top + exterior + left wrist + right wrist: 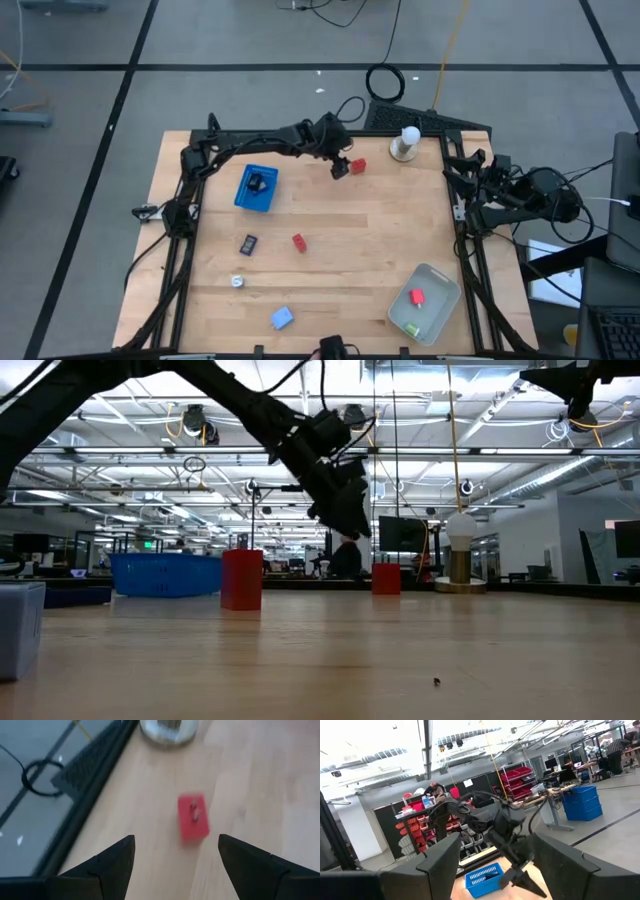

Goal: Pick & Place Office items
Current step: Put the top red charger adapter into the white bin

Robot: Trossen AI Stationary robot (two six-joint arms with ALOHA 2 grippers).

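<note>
My left gripper (pixel 175 857) is open and slants down over the table's far middle (pixel 340 166), clear of the wood (pixel 350 520). A red block (pixel 193 817) with two small metal pins on top lies flat on the table just beyond its fingertips (pixel 358 165), touching neither finger. Other office items lie loose on the table: a red block (pixel 299 241), a black piece (pixel 248 243), a silvery-white piece (pixel 238 281) and a blue bit (pixel 282 318). My right gripper (pixel 495 870) waits open at the table's right edge (pixel 470 170), holding nothing.
A white knob-topped stand (pixel 405 143) rises at the far edge, right of the red block. A blue basket (pixel 257 187) holding a black clip sits to the left. A translucent tray (pixel 432 280) at the near right holds a red and a green piece.
</note>
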